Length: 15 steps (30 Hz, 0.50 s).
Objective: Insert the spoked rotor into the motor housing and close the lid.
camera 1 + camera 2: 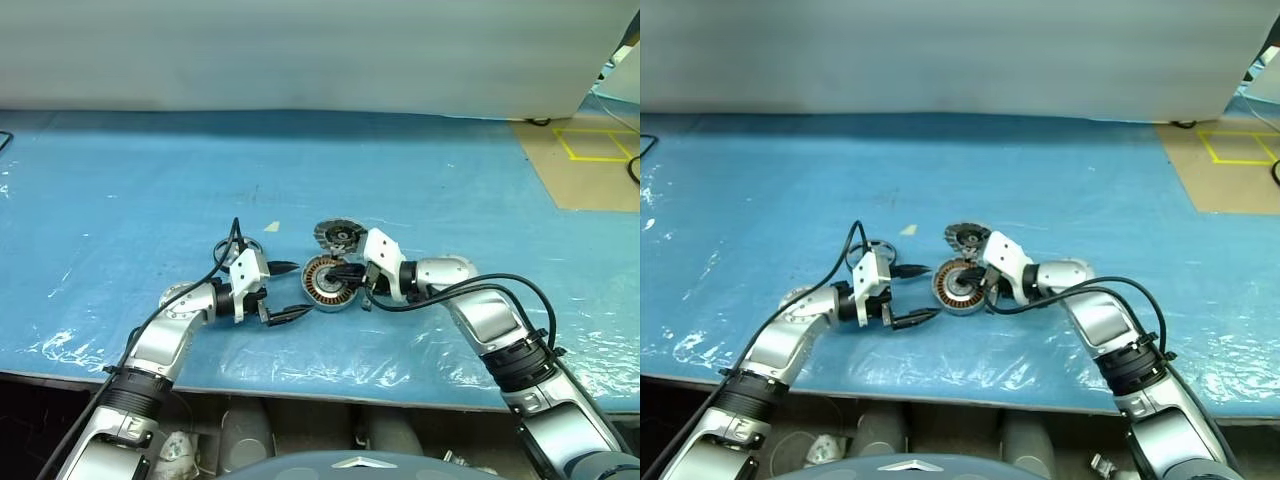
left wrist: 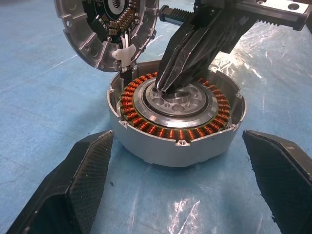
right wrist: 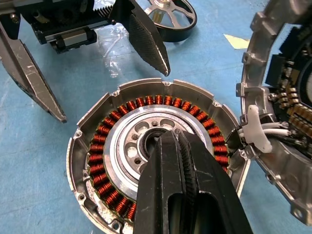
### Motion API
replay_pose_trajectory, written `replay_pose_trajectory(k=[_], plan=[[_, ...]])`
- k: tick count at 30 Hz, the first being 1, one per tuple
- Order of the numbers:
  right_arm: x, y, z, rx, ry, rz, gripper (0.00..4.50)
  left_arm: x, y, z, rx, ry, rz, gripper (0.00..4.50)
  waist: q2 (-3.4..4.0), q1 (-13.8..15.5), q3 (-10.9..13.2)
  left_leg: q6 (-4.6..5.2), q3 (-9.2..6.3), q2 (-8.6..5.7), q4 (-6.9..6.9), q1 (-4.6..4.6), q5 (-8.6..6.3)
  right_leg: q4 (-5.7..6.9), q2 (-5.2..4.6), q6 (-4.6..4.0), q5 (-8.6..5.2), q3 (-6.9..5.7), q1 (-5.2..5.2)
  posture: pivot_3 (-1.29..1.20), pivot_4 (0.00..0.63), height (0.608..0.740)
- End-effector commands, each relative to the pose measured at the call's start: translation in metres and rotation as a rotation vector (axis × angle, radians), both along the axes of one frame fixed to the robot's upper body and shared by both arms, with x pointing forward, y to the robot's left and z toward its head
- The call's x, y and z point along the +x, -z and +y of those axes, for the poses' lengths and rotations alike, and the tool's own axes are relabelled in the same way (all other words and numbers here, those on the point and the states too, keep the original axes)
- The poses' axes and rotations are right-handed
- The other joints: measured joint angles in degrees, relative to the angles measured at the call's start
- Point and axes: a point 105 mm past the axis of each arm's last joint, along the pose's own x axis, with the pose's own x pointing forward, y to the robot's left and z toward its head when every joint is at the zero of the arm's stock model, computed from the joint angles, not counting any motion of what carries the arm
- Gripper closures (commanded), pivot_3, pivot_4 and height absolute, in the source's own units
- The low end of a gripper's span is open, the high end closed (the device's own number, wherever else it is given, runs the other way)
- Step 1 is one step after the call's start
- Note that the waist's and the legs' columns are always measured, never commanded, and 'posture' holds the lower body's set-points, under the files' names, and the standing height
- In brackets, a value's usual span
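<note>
Right wrist view: right hand (image 3: pixel 165 139) blocks motor housing (image 3: pixel 97 146) hub.

The motor housing (image 3: pixel 156 161) is lying flat on the blue desk near the middle, open side up, showing a ring of copper-brown windings around a silver hub. The lid (image 2: pixel 105 29) is standing tilted up at the far edge of the housing, joined to it by white wires, its inner side with a dark circuit board showing. The spoked rotor (image 3: pixel 171 18) is lying flat on the desk to the left of the housing, well apart from it.
</note>
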Motion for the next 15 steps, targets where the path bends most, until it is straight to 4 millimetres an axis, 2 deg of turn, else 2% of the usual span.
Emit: replay_pose_trajectory(k=[1, 15], plan=[[-0.007, -0.005, 0.009, 0.078, -0.020, 0.062, 4.46, 0.001, -0.007, -0.003, -0.003, 0.016, -0.030, 0.00, 0.00, -0.01, 0.00, 0.00, 0.00, 0.00, -0.01, 0.00, 0.00, -0.01, 0.00, 0.00, 0.00, 0.00, 0.00, 0.00, 0.150, 0.740], [-0.017, -0.005, 0.021, 0.120, -0.066, 0.113, 4.46, 0.001, -0.006, -0.002, 0.001, 0.008, -0.030, 0.00, 0.00, -0.01, 0.00, 0.00, 0.00, 0.02, -0.02, -0.09, 0.00, -0.03, 0.00, -0.01, 0.00, -0.01, -0.07, 0.00, 0.150, 0.740]])
